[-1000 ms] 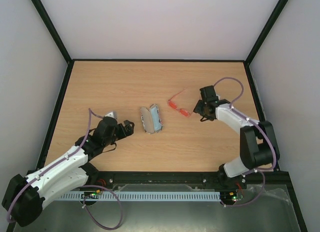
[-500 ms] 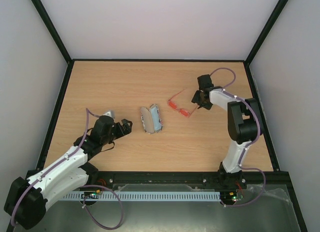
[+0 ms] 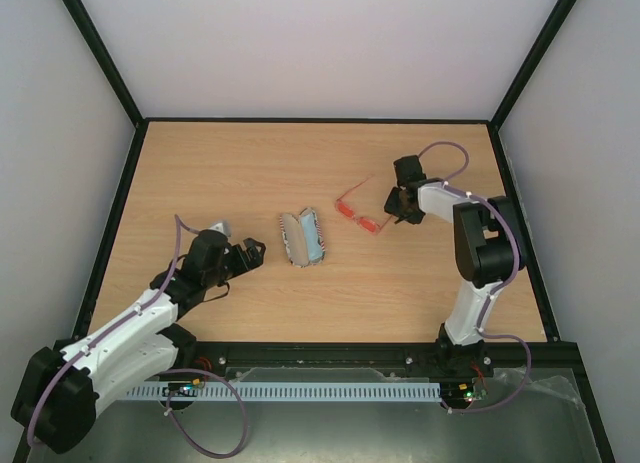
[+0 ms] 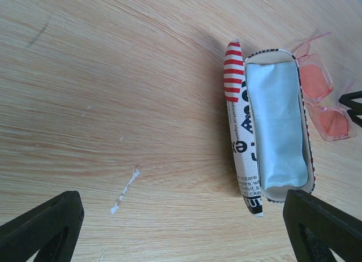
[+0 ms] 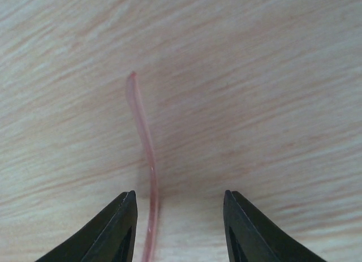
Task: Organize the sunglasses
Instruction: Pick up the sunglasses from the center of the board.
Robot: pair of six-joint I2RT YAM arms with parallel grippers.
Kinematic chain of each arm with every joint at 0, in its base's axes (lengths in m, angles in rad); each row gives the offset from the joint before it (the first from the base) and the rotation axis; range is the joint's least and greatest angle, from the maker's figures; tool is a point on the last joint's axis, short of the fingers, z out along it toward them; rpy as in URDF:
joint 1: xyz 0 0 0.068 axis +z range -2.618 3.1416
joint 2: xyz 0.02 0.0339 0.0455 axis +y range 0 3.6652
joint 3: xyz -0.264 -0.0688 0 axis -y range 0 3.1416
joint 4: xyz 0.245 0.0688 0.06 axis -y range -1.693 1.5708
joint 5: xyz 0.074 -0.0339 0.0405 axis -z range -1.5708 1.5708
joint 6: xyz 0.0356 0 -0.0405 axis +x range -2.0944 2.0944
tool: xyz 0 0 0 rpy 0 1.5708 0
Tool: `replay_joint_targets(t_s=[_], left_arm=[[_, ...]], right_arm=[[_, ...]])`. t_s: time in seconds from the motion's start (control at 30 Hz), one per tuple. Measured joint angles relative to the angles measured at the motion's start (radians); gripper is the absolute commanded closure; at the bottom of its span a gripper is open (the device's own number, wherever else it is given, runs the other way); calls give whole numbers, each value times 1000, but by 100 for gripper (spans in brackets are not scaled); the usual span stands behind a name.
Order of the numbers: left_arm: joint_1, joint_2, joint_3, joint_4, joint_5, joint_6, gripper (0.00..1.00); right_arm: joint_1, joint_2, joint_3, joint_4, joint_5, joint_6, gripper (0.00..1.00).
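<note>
Right jaws apart astride sunglasses (image 4: 315, 81) temple, left jaws apart facing open flag-striped case (image 4: 242, 132), black lettering illegible

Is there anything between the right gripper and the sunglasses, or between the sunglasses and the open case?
Nothing visible. The right gripper is open, with one temple of the sunglasses between its fingers. Only bare table separates the sunglasses from the case. A cloth lies inside the case, though.

Wood table (image 3: 230, 163): open flag case (image 3: 302, 238), sunglasses (image 3: 358, 218) just beside it.
</note>
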Motion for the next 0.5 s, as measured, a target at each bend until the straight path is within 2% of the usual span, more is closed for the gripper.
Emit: replay_joint_targets(t_s=[0.3, 0.5], left_arm=[[0, 5, -4, 8, 9, 0, 1], [0, 5, -4, 9, 11, 0, 1]], right_arm=[[29, -57, -78, 18, -6, 3, 65], [45, -58, -81, 18, -7, 9, 90]])
